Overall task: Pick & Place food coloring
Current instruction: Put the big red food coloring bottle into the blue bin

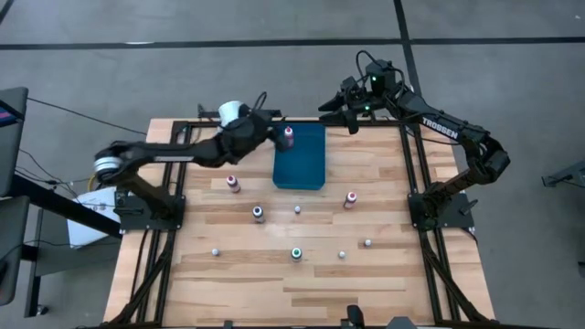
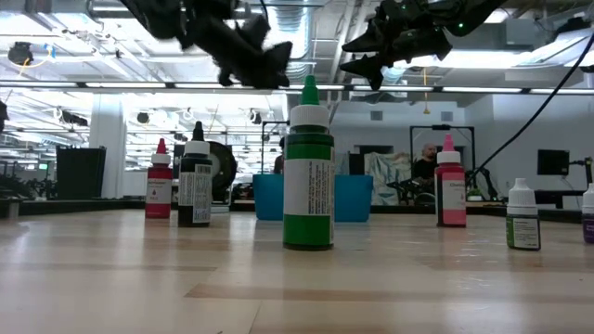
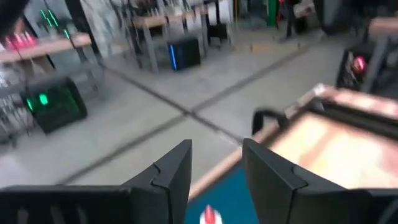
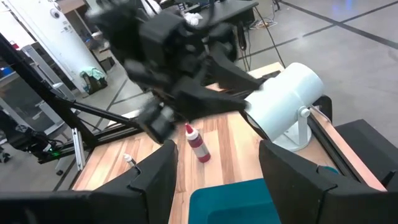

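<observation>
My left gripper [image 1: 277, 131] [image 3: 216, 148] is open above the far left corner of the blue tray [image 1: 302, 166]. A red, white-capped food coloring bottle [image 4: 198, 147] [image 1: 289, 137] stands upright just below its fingers, in the tray's far end. It shows no touch with them. Other bottles stand on their bases on the table: a green one [image 2: 308, 167] [image 1: 296, 253], a dark one [image 2: 195, 181] [image 1: 259, 213], a red one [image 1: 233, 184], a pink one [image 1: 350, 198] and whitish ones [image 1: 367, 243]. My right gripper [image 1: 352, 117] [image 4: 216, 152] is open, raised over the table's far edge.
A large white cylinder [image 1: 230, 112] [image 4: 283, 102] stands on a bracket at the table's far edge, close behind my left gripper. Black frame rails [image 1: 416, 174] run along the table's left and right sides. Bare wood [image 1: 302, 288] lies toward the near edge.
</observation>
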Controlling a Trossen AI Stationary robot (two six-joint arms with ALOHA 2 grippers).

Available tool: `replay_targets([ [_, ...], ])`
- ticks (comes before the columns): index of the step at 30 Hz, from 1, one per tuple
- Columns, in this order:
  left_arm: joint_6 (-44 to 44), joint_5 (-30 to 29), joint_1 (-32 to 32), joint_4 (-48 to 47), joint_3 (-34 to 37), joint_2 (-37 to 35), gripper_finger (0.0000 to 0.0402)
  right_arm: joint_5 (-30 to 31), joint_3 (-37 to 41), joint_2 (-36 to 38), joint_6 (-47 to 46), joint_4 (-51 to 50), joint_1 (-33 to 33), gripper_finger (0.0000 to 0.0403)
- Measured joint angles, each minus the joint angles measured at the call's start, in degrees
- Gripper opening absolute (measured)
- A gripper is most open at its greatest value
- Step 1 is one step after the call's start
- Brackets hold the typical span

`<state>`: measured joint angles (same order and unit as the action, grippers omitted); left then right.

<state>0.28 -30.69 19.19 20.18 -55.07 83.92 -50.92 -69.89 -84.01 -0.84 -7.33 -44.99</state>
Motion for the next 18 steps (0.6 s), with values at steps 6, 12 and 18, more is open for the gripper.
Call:
replay_targets([
  [6, -12.3, 0.4, -3.9, -27.2, 0.0, -11.9, 0.0135, 0.0, 0.0, 0.0, 0.0, 0.0, 0.0, 0.0214],
  [12, -28.4, 0.4, -8.7, -48.0, 0.0, -18.5, 0.0135, 0.0, 0.0, 0.0, -0.1, 0.0, 0.0, 0.0214],
  [18, -44.6, 1.4, -13.2, -62.4, 0.0, -21.0, 0.0135, 0.0, 0.0, 0.0, -0.2, 0.0, 0.0, 0.0214],
])
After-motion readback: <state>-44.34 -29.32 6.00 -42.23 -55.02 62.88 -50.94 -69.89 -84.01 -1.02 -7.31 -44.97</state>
